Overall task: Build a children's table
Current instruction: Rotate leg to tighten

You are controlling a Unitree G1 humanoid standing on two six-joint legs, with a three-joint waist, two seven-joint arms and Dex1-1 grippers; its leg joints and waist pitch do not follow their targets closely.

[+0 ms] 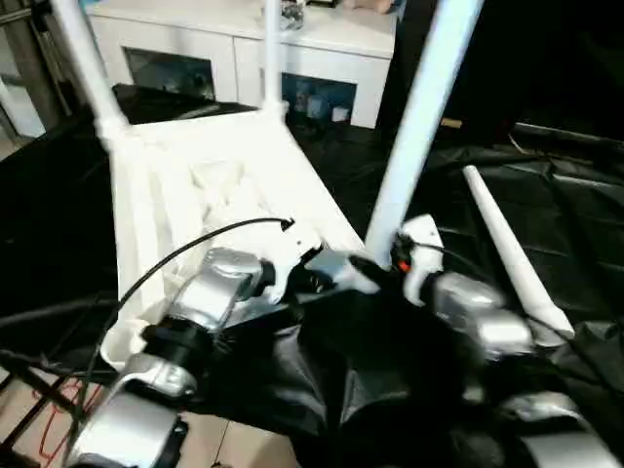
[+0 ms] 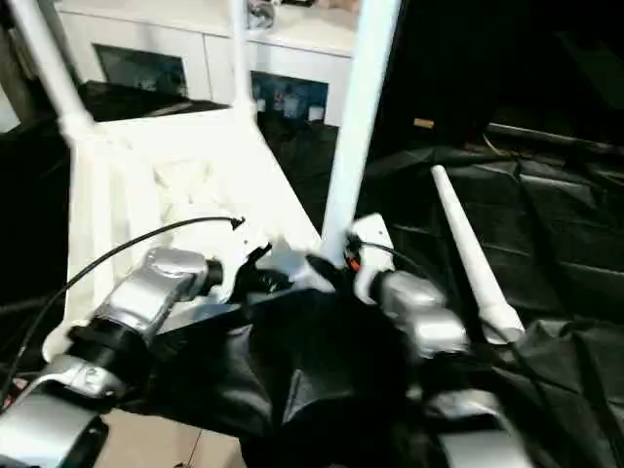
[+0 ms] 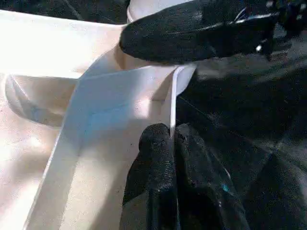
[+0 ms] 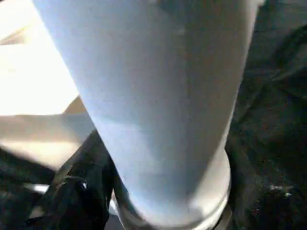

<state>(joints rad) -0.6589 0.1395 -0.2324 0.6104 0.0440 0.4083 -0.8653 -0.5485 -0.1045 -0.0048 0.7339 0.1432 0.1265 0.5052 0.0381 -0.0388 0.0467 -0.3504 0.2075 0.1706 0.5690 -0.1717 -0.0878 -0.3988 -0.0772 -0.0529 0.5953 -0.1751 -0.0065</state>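
Three legs stand in tabletop (image 1: 156, 195) sockets; fourth leg (image 1: 512, 258) lies loose at right. Left gripper (image 3: 168, 143) pinches tabletop rim; right gripper (image 1: 375, 268) straddles near-right leg (image 1: 419, 117), grip uncertain.

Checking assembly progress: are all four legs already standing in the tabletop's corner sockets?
No: one leg lies loose on the black cloth beside the tabletop, outside any socket.

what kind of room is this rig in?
Probably an indoor lab or demo room, not a home. The work table is draped in black cloth, a white cabinet with glass-fronted compartments stands behind it, and an orange cable lies loose on the light floor.
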